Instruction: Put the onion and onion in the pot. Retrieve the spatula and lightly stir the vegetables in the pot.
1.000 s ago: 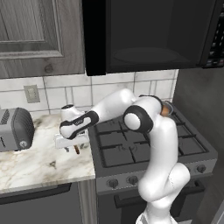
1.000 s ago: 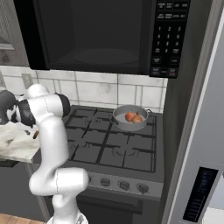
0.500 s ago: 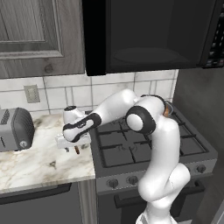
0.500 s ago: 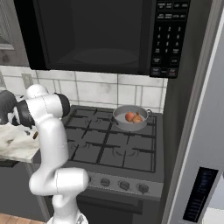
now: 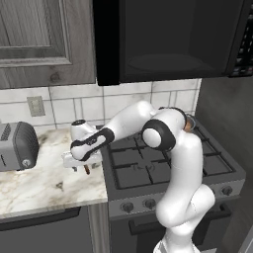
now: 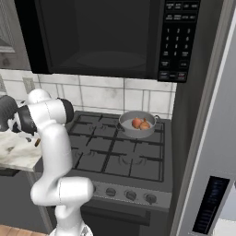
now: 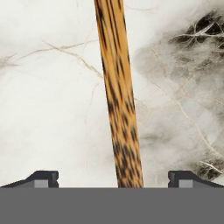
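The spatula's orange-brown wooden handle (image 7: 118,96) lies on the white marble counter (image 7: 52,87) and runs up the middle of the hand view. My gripper (image 7: 113,179) stands open just above it, one fingertip (image 7: 43,178) on each side, both well clear of the wood. From the left base view the gripper (image 5: 78,167) hangs low over the counter left of the stove, with a brown bit of spatula (image 5: 87,170) under it. The grey pot (image 6: 137,130) sits on the back right burner with both onions (image 6: 136,122) (image 6: 145,125) inside.
A toaster (image 5: 17,146) stands on the counter to the left of the hand. The gas stove (image 5: 148,165) lies to its right, with a microwave (image 6: 97,37) overhead. The counter's front edge (image 5: 54,205) is close below the gripper.
The hand has sunk a little toward the counter over the spatula, and its jaws have stayed wide open. The pot and onions have not moved.
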